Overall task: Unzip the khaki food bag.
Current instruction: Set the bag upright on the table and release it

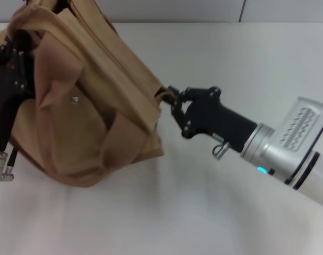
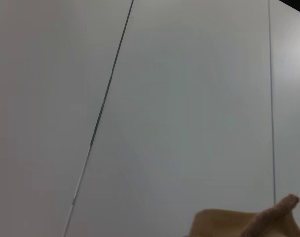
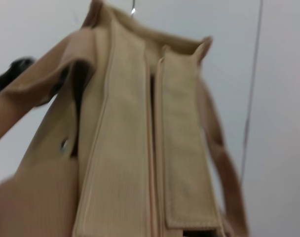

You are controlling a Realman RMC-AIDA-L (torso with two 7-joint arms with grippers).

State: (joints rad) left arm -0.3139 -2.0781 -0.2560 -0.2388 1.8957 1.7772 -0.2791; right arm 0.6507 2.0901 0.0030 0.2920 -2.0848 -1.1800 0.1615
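Khaki food bag held up over white table at far left, tipped and slumped, front pocket with metal snap facing up. Right gripper at bag's right end, fingers pinched on small zipper tab there. Left gripper against bag's left side, fingers closed on fabric.

Khaki food bag, tan canvas, tipped and crumpled, held up over the table, snap pocket facing up
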